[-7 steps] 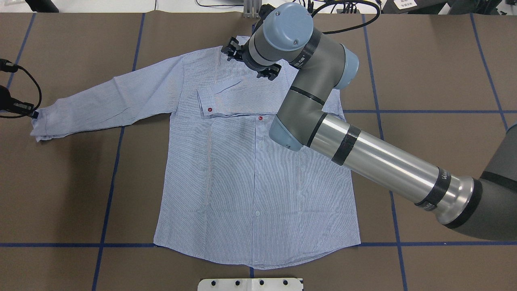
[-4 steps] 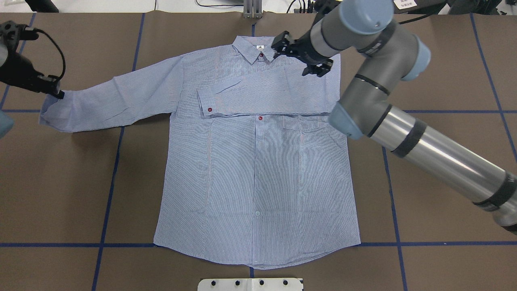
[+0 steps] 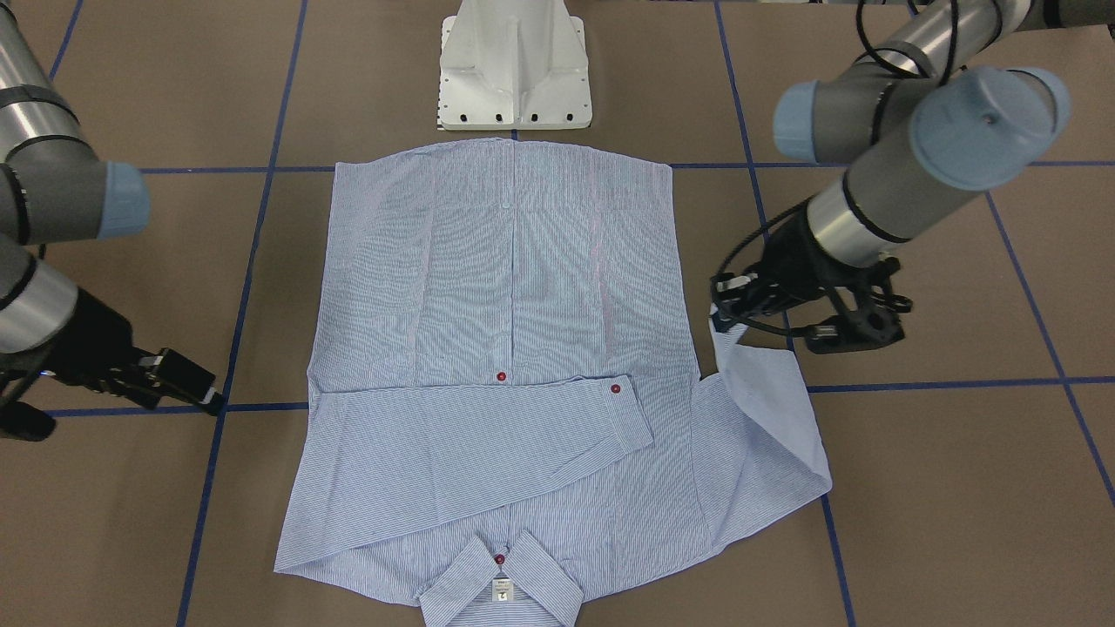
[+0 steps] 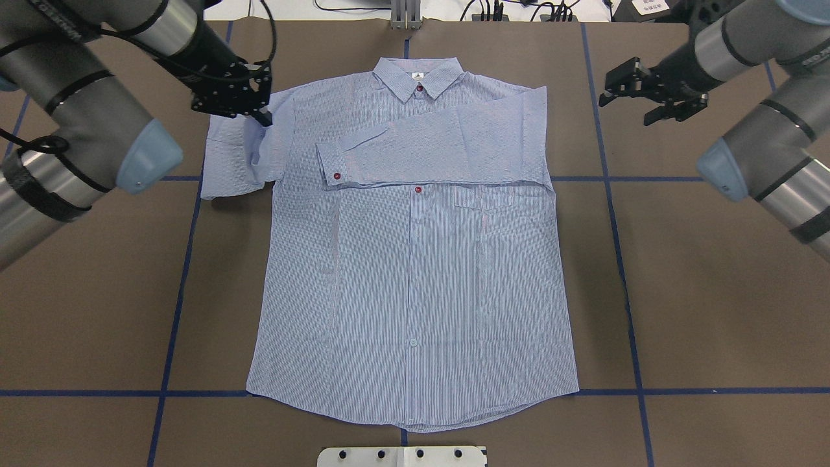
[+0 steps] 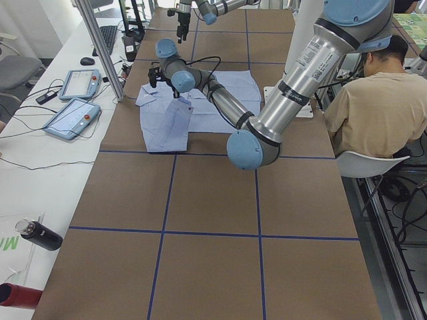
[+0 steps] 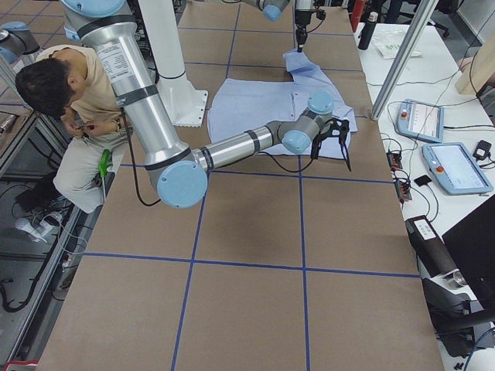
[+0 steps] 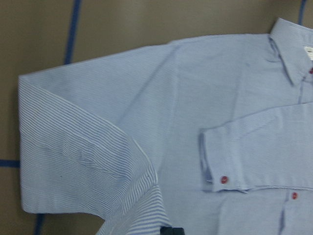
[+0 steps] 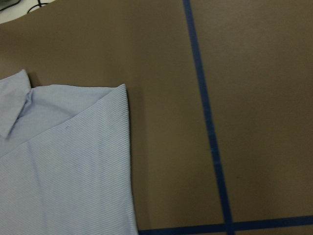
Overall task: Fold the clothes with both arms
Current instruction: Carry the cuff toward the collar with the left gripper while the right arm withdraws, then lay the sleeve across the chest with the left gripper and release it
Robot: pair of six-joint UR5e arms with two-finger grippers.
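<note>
Holding the sleeve (image 4: 233, 162) on the left arm's side by its end, I have the left gripper (image 4: 264, 118) pinched shut on the cloth and raised, so the sleeve doubles over beside the shoulder instead of dragging. The shirt (image 4: 415, 272) lies flat, front up, mid-table (image 4: 713, 292), its other sleeve (image 4: 441, 152) already laid across the chest. The right gripper (image 4: 626, 110) hangs over bare table off the opposite shoulder, fingers spread, empty, clear of the fold.

Shirt (image 4: 415, 292) lies on table (image 4: 713, 292), left end effector (image 4: 260, 111) above its sleeve (image 4: 230, 162), right end effector (image 4: 624, 111) alongside.
</note>
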